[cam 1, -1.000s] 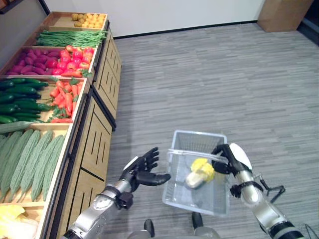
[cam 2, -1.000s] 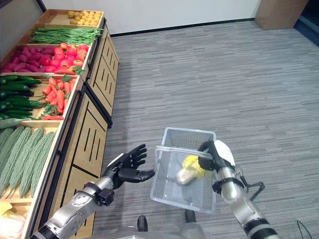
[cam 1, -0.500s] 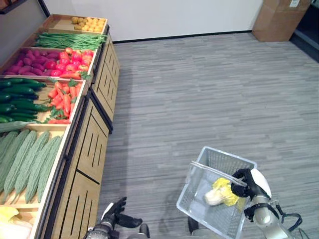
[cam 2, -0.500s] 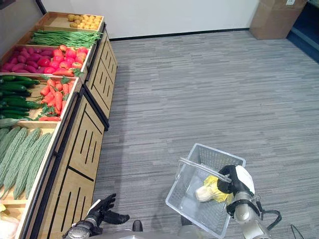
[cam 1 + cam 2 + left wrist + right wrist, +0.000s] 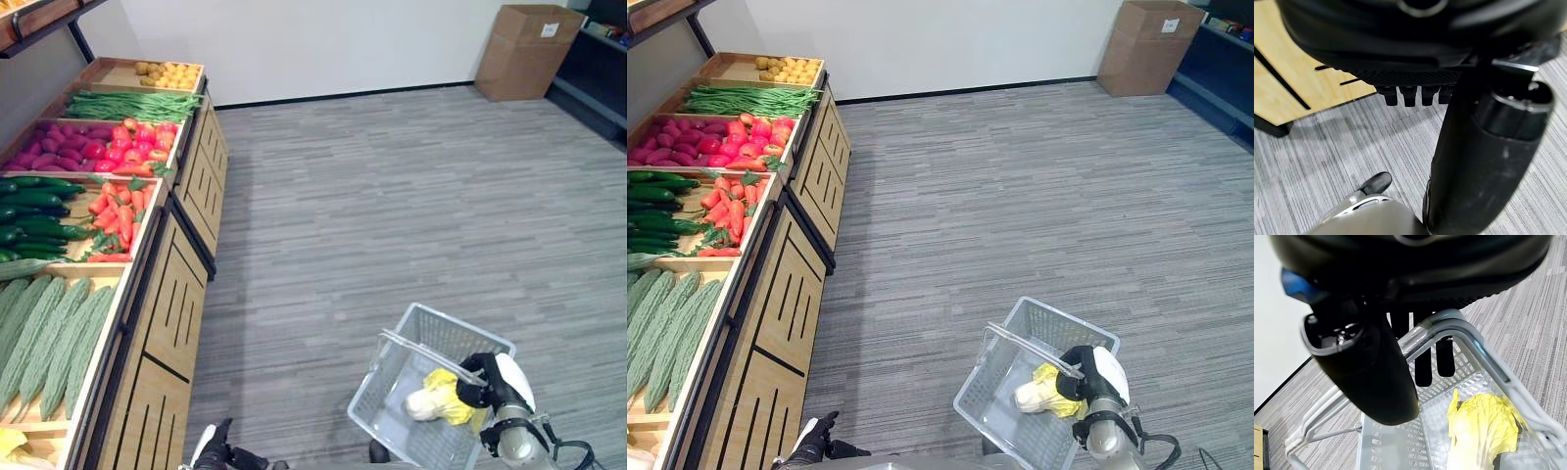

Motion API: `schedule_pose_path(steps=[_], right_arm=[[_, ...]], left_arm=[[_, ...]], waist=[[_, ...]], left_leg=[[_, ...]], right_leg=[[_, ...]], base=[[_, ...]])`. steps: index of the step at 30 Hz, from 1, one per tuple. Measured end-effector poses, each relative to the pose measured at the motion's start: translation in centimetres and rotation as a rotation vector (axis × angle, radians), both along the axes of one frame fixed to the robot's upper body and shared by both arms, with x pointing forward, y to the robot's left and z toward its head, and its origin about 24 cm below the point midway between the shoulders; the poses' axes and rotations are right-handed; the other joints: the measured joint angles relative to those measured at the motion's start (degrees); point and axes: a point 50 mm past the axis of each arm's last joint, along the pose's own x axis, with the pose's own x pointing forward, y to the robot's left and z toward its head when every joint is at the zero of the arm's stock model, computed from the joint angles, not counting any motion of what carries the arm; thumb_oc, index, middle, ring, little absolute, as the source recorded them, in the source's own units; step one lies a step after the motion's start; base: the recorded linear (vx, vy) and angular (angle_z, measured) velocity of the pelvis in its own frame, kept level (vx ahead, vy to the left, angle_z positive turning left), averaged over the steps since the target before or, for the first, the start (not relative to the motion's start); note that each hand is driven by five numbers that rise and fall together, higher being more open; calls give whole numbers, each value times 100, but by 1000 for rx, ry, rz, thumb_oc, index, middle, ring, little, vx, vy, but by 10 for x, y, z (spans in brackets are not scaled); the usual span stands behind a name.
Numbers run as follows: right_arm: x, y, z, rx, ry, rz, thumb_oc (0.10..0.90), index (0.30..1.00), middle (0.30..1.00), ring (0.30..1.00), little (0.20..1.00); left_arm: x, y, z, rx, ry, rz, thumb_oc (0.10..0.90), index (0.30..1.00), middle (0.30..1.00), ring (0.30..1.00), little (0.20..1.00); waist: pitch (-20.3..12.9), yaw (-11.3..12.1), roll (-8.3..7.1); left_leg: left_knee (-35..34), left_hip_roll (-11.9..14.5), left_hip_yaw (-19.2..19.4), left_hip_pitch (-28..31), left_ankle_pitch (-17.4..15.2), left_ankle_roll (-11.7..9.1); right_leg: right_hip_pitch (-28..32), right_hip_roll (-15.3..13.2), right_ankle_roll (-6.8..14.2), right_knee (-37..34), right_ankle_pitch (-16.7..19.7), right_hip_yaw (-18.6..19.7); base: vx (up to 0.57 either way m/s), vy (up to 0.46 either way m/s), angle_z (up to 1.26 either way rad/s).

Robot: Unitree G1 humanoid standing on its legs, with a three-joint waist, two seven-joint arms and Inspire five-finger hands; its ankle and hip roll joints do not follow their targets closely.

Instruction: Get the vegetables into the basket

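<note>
- The right hand (image 5: 493, 384) curls round the handle of a grey mesh basket (image 5: 392, 368) of thin plastic.
- A leafy yellow-white cabbage (image 5: 438, 399) lies inside the basket.
- The left hand (image 5: 223, 456) hangs low with its fingers relaxed, holding nothing.
- Slatted wooden crates (image 5: 176, 294) of carrots (image 5: 116, 210) and ridged green gourds (image 5: 51, 331) stand to the left; a cardboard box (image 5: 519, 37) sits far off on grey carpet (image 5: 392, 196).

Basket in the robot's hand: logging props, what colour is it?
The basket is pale grey, clearest in the right wrist view.
</note>
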Motion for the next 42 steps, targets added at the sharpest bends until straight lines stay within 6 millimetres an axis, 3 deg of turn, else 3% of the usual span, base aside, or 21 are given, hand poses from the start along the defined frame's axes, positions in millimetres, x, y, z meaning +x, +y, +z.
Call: schedule_pose_path(steps=[4, 7, 12, 14, 16, 19, 21, 22, 26, 27, 29, 31, 32, 33, 34, 36, 38, 39, 42], right_arm=[[2, -4, 4, -20, -21, 3, 400, 300, 300, 300, 300], [5, -8, 8, -42, -41, 1, 400, 300, 300, 300, 300], [20, -8, 16, -50, -91, 16, 400, 300, 300, 300, 300], [23, -6, 19, -48, -117, 27, 400, 300, 300, 300, 300], [25, -6, 21, -53, -134, 25, 400, 300, 300, 300, 300], [23, -9, 23, -58, -145, 12, 400, 300, 300, 300, 300], [26, -15, 30, -82, -178, -6, 400, 300, 300, 300, 300], [27, -22, 35, -102, -199, -32, 400, 300, 300, 300, 300], [26, -23, 35, -106, -210, -54, 400, 300, 300, 300, 300], [28, -20, 34, -100, -214, -48, 400, 300, 300, 300, 300], [27, -20, 33, -99, -212, -49, 400, 300, 300, 300, 300], [23, -19, 31, -91, -203, -61, 400, 300, 300, 300, 300], [20, -17, 29, -90, -198, -57, 400, 300, 300, 300, 300], [13, -15, 26, -88, -186, -57, 400, 300, 300, 300, 300], [8, -10, 21, -72, -169, -50, 400, 300, 300, 300, 300], [7, -2, 16, -51, -156, -48, 400, 300, 300, 300, 300], [11, 8, 12, -22, -152, -35, 400, 300, 300, 300, 300], [22, 22, 10, 9, -162, 6, 400, 300, 300, 300, 300], [42, 37, 13, 39, -194, 47, 400, 300, 300, 300, 300]], left_arm=[[2, -5, 0, 44, 11, -93, 900, 1000, 1000, 1000, 1000], [-8, -1, -2, 94, 69, -119, 900, 1000, 1000, 1000, 1000], [-17, 3, -4, 125, 104, -113, 900, 1000, 1000, 1000, 1000], [-20, 7, -4, 138, 117, -109, 900, 1000, 1000, 1000, 1000], [-12, 12, -1, 159, 92, -111, 900, 1000, 1000, 1000, 1000], [-4, 12, 0, 164, 74, -133, 900, 1000, 1000, 1000, 1000], [-3, 8, 0, 155, 66, -149, 900, 1000, 1000, 1000, 1000], [1, 7, 0, 158, 58, -155, 900, 1000, 1000, 1000, 1000], [9, 7, 2, 175, 32, -153, 900, 1000, 1000, 1000, 1000], [7, 6, 2, 172, 38, -153, 900, 1000, 1000, 1000, 1000], [4, 5, 1, 170, 49, -153, 900, 1000, 1000, 1000, 1000], [-6, 5, -2, 175, 87, -169, 900, 1000, 1000, 1000, 1000], [-15, 5, -3, 173, 109, -164, 900, 1000, 1000, 1000, 1000], [-20, 8, -4, 181, 121, -162, 900, 1000, 1000, 1000, 1000], [-15, 17, 0, 212, 95, -164, 900, 1000, 1000, 1000, 1000], [1, 28, 6, 246, 50, -169, 900, 1000, 1000, 1000, 1000], [14, 38, 11, 276, 14, -171, 900, 1000, 1000, 1000, 1000], [31, 45, 18, 302, -32, -175, 900, 1000, 1000, 1000, 1000], [46, 49, 24, 320, -70, -170, 900, 1000, 1000, 1000, 1000]], waist=[[12, -3, 119], [108, 11, 248], [550, 67, 294], [723, 87, 272], [908, 122, 64], [1031, 209, -126], [1076, 177, -193], [1076, 171, -192], [1082, 209, -173], [1084, 306, -158], [1063, 342, -127], [1007, 476, -120], [884, 459, -104], [707, 379, -215], [591, 326, -329], [584, 296, -453], [567, 312, -531], [543, 351, -578], [564, 371, -615]], left_leg=[[0, 49, 9, -10, -10, -12], [2, 156, -19, -102, 5, -44], [46, 425, -74, -201, 131, -227], [257, 565, -217, -309, 164, -282], [652, 530, -356, -534, 319, -408], [1431, 475, -676, -909, 543, -479], [1445, 292, -876, -1023, 673, -503], [1131, 74, -920, -1146, 410, -449], [303, 105, -838, -1344, 371, -471], [-23, 185, -846, -1422, 380, -509], [-8, 163, -831, -1388, 380, -478], [83, 19, -332, -862, 71, -48], [-22, -52, -193, -696, 153, 21], [75, -187, -64, -789, 335, 79], [166, -432, 88, -830, 327, 297], [166, -604, 169, -814, 272, 423], [164, -660, 121, -796, 259, 440], [166, -691, 85, -743, 238, 470], [543, -644, 95, -830, 59, 608]], right_leg=[[-4, 46, -6, 0, 0, 0], [-101, 147, -55, 35, -14, -67], [-419, 442, -289, 544, -218, -103], [-586, 593, -470, 1036, -512, -261], [-747, 579, -584, 1447, -731, -387], [-653, 414, -699, 1571, -855, -522], [-578, 304, -755, 1531, -866, -520], [-565, 165, -843, 1343, -813, -521], [-362, 186, -896, 894, -651, -535], [-151, 276, -887, 702, -656, -513], [182, 258, -753, 468, -740, -325], [390, 72, -505, 525, -922, 61], [349, -11, -431, 684, -1042, 89], [236, -183, -340, 804, -1198, 104], [142, -470, -68, 968, -1143, 9], [58, -636, 45, 1065, -1067, -82], [-85, -705, 98, 1215, -975, -30], [-109, -699, 262, 1267, -706, -18], [-388, -659, 327, 1889, -564, -54]], base=[[16, -77, -2], [-13, -168, 2], [35, -177, -1], [68, -229, 26], [98, -150, 34], [65, -6, 31], [158, 46, 30], [249, 84, 44], [191, 76, 24], [451, 272, -33], [614, 496, -53], [244, 275, -79], [125, 162, -75], [154, 233, -55], [179, 295, -28], [91, 178, -15], [81, 198, -17], [105, 265, -34], [59, 153, -20]])
